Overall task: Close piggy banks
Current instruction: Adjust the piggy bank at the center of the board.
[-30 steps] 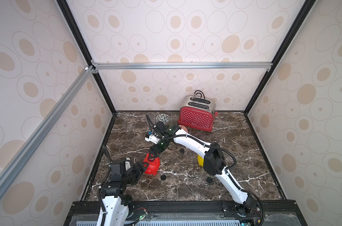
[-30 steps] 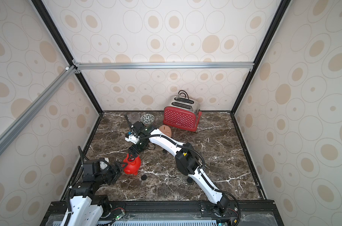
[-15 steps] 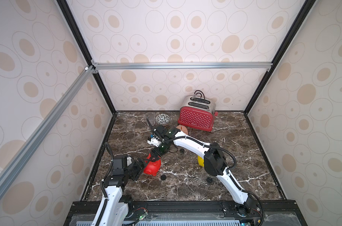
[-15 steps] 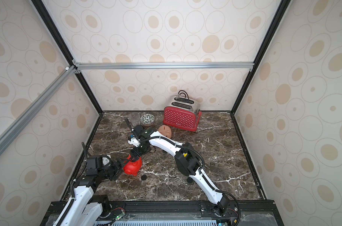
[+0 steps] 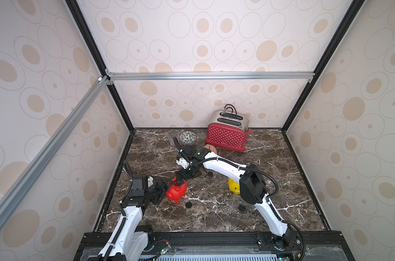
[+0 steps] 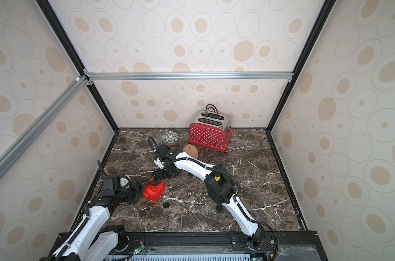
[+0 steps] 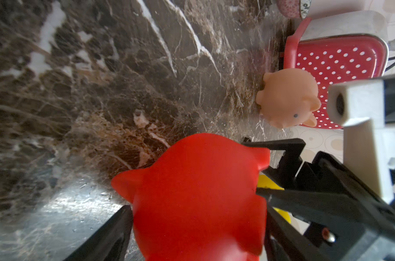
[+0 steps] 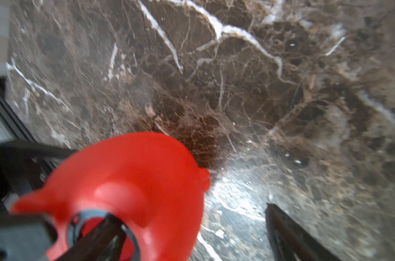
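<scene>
The red piggy bank (image 5: pixel 177 192) lies tilted on the marble near the front left, its belly hole turned up toward my right gripper (image 5: pixel 180 178). That gripper is open: one finger reaches into the hole (image 8: pixel 101 228), the other stands well clear. My left gripper (image 7: pixel 198 226) is open around the red piggy bank (image 7: pixel 198 198), its fingers (image 7: pixel 110 235) close along both flanks. The pale pink piggy bank (image 5: pixel 211 148) stands in front of the toaster. The yellow piggy bank (image 5: pixel 234 185) is half hidden behind my right arm.
A red dotted toaster (image 5: pixel 227 137), a patterned bowl (image 5: pixel 187 137) and a clear glass (image 5: pixel 171 136) stand along the back wall. Small black round plugs lie on the marble (image 5: pixel 188 205), (image 5: pixel 241 208), (image 5: pixel 210 174). Enclosure walls stand on both sides.
My left gripper has moved forward until its fingers flank the red piggy bank, and they have spread wider. The right gripper's fingers have also spread. The pig has barely shifted.
</scene>
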Action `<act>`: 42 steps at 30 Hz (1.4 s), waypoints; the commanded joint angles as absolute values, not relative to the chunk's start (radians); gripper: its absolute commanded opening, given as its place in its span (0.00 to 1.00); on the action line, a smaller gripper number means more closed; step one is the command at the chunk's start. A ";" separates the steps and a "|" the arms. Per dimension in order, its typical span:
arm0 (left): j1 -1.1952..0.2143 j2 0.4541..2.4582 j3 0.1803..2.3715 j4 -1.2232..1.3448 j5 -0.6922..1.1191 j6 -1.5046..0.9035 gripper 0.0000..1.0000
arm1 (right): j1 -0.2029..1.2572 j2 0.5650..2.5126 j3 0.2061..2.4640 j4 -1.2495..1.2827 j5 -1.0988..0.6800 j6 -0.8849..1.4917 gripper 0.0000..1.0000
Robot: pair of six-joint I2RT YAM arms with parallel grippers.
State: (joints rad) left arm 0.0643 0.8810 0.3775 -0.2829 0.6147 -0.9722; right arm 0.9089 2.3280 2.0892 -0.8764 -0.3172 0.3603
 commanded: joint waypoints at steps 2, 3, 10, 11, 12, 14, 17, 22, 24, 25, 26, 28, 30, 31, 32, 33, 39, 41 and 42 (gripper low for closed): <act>0.062 0.940 0.439 -0.248 0.592 -0.926 0.90 | 0.916 2.220 2.029 -0.830 -0.291 0.450 1.00; 0.064 0.957 0.447 -0.245 0.588 -0.921 0.90 | 0.913 2.207 2.021 -0.830 -0.278 0.451 1.00; 0.063 1.035 0.493 -0.222 0.574 -0.887 0.91 | 0.904 2.160 2.005 -0.838 -0.211 0.424 0.99; 0.063 1.045 0.499 -0.225 0.571 -0.880 0.91 | 0.899 2.161 2.009 -0.838 -0.191 0.426 0.98; 0.063 1.055 0.506 -0.229 0.569 -0.873 0.92 | 0.894 2.164 2.014 -0.840 -0.175 0.431 0.97; 0.062 1.070 0.512 -0.224 0.567 -0.867 0.93 | 0.882 2.174 2.025 -0.829 -0.172 0.430 0.96; 0.062 1.082 0.511 -0.206 0.584 -0.871 0.93 | 0.866 2.219 2.087 -0.830 -0.175 0.422 0.94; 0.062 1.023 0.527 -0.327 0.552 -0.827 0.95 | 0.850 2.360 2.289 -0.923 -0.202 0.395 0.92; 0.064 0.978 0.540 -0.427 0.478 -0.806 0.95 | 0.851 2.400 2.357 -0.930 -0.216 0.391 0.92; 0.064 0.952 0.538 -0.455 0.453 -0.804 0.96 | 0.850 2.415 2.372 -0.923 -0.222 0.394 0.92; 0.063 0.924 0.528 -0.464 0.450 -0.809 0.97 | 0.848 2.429 2.385 -0.915 -0.230 0.396 0.92; 0.064 0.876 0.515 -0.481 0.462 -0.827 0.98 | 0.845 2.457 2.409 -0.905 -0.251 0.396 0.92; 0.062 0.834 0.502 -0.505 0.485 -0.841 0.99 | 0.844 2.483 2.436 -0.903 -0.271 0.399 0.91; 0.063 0.810 0.488 -0.511 0.505 -0.850 0.99 | 0.844 2.492 2.443 -0.900 -0.283 0.398 0.91; 0.063 0.785 0.472 -0.513 0.529 -0.862 0.99 | 0.843 2.501 2.445 -0.892 -0.298 0.398 0.91; 0.061 0.763 0.455 -0.515 0.548 -0.873 0.99 | 0.843 2.506 2.444 -0.886 -0.313 0.397 0.91; 0.048 0.649 0.403 -0.516 0.652 -0.941 0.99 | 0.844 2.522 2.411 -0.841 -0.358 0.409 0.89; 0.043 0.626 0.404 -0.549 0.648 -0.947 0.99 | 0.845 2.523 2.403 -0.829 -0.370 0.415 0.89; 0.038 0.620 0.407 -0.571 0.635 -0.945 0.99 | 0.845 2.524 2.400 -0.826 -0.374 0.417 0.89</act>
State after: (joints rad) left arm 0.0483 0.6468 0.4000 -0.5034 0.6151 -0.9199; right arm 0.8448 2.5114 2.4126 -0.8448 -0.3424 0.4068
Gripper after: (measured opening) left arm 0.994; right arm 0.893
